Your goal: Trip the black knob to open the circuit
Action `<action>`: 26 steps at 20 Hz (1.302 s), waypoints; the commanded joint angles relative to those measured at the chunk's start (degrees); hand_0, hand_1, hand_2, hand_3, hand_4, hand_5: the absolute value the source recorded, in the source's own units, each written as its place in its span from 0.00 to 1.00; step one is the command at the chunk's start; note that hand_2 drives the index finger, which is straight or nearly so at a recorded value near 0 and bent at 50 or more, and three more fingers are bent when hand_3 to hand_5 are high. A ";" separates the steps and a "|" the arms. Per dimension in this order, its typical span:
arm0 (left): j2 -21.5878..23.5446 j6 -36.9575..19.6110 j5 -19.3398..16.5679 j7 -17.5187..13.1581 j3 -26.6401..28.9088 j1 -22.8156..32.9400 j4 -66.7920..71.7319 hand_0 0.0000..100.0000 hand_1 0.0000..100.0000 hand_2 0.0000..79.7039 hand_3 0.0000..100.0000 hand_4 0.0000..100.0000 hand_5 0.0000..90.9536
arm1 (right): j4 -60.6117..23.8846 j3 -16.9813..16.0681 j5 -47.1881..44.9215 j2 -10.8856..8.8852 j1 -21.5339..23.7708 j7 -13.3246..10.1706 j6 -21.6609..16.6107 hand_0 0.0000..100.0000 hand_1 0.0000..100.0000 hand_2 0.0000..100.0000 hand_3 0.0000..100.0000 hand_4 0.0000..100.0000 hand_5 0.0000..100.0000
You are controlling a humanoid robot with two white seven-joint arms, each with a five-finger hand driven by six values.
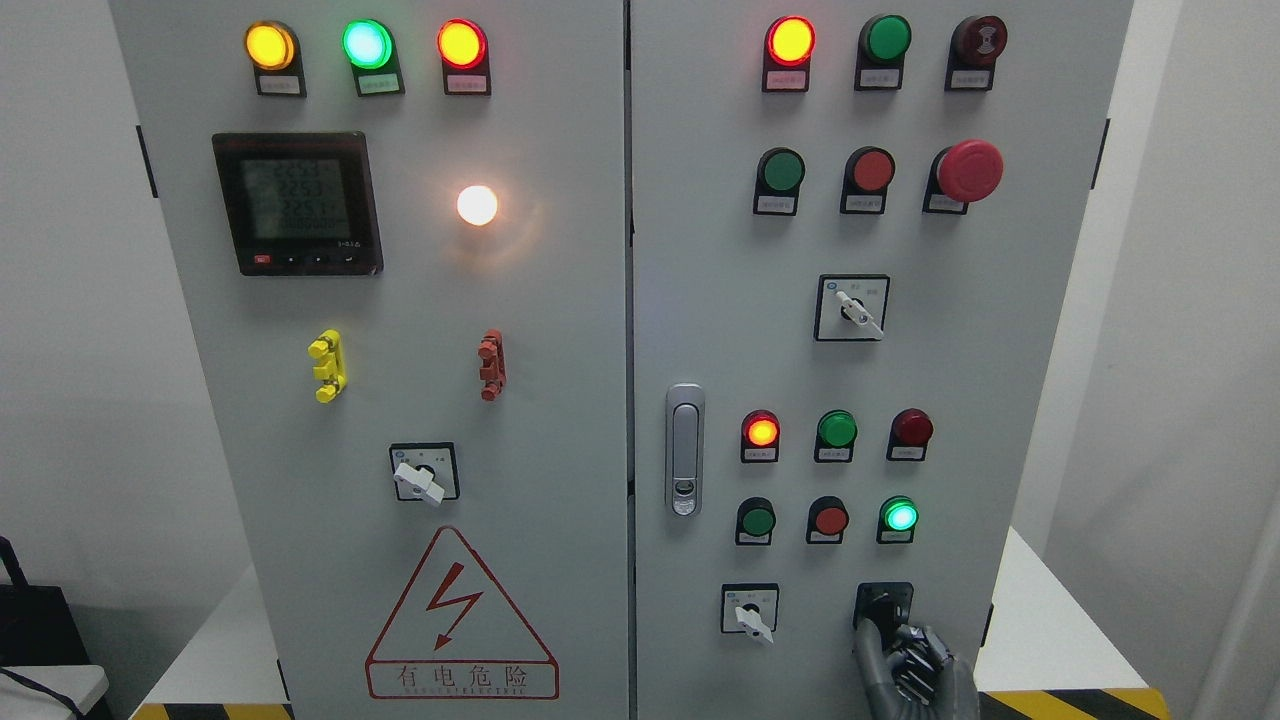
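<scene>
The black knob [880,606] sits on a black plate at the lower right of the grey cabinet's right door [1000,350]. My right hand [893,640] comes up from the bottom edge, its grey fingers [870,655] curled around the knob's lower part, hiding much of it. The left hand does not show anywhere in the head view.
A white-handled selector [752,614] sits just left of the knob. Above are a lit green lamp [900,516], red and green buttons, and a red mushroom stop [968,170]. A door latch [684,450] runs down the middle. The left door carries a meter [297,203] and a warning triangle [460,620].
</scene>
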 commanded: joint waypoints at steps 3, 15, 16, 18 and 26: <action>0.01 0.02 -1.85 0.04 0.00 -0.44 0.00 0.12 0.39 0.00 0.00 0.00 0.00 | -0.06 0.41 -0.56 0.00 -0.11 0.23 -0.35 0.52 0.68 0.63 0.93 0.95 0.96; 0.01 0.02 -1.93 0.04 0.00 -0.44 0.00 0.12 0.39 0.00 0.00 0.00 0.00 | -0.06 0.50 -0.56 0.00 -0.11 0.85 -0.61 0.53 0.68 0.64 0.94 0.96 0.96; 0.01 0.02 -1.93 0.04 0.00 -0.53 0.00 0.12 0.39 0.00 0.00 0.00 0.00 | -0.06 0.50 -0.56 0.00 -0.11 0.85 -0.61 0.53 0.68 0.64 0.94 0.96 0.96; 0.01 0.02 -1.85 0.04 0.00 -0.44 0.00 0.12 0.39 0.00 0.00 0.00 0.00 | -0.06 0.41 -0.56 0.00 -0.11 0.85 -0.70 0.53 0.68 0.64 0.94 0.96 0.96; 0.01 0.02 -1.93 0.04 0.00 -0.44 0.00 0.12 0.39 0.00 0.00 0.00 0.00 | -0.06 0.41 -0.29 0.00 0.06 0.85 -0.61 0.53 0.69 0.64 0.94 0.96 0.96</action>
